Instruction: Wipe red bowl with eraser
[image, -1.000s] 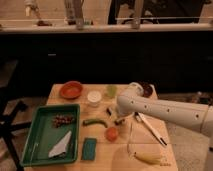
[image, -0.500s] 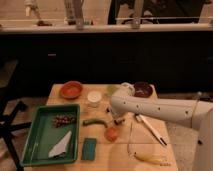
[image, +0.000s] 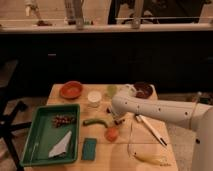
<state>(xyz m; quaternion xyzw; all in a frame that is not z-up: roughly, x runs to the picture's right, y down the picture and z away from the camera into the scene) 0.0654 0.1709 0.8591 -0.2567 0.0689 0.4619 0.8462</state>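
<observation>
The wooden surface (image: 150, 145) stands in front of a dark counter. The robot's white arm (image: 160, 109) reaches in from the right, across the middle of the surface, and bends downward at its left end. The end effector (image: 116, 117) hangs there, low over the centre of the surface, with its fingers apart and nothing visibly clamped between them.

A small dark block that looks like the eraser (image: 119, 121) lies just beneath and beside the end effector. Whether the two touch cannot be told.

The red bowl (image: 71, 89) sits upright at the back left corner of the surface, well apart from the end effector. To its right are a white cup (image: 94, 97) and a pale green cup (image: 111, 89). A dark maroon bowl (image: 144, 90) sits at the back right, behind the arm.

A green tray (image: 37, 131) fills the front left and holds a dark clustered item (image: 63, 120) and a pale folded sheet (image: 61, 147). A teal sponge (image: 89, 148) lies just beside the tray's right edge. Near the centre lie a green vegetable (image: 95, 121) and a round orange-red item (image: 112, 133). A long pale utensil (image: 151, 130) lies diagonally at the right, and a banana (image: 150, 158) rests near the front edge.
</observation>
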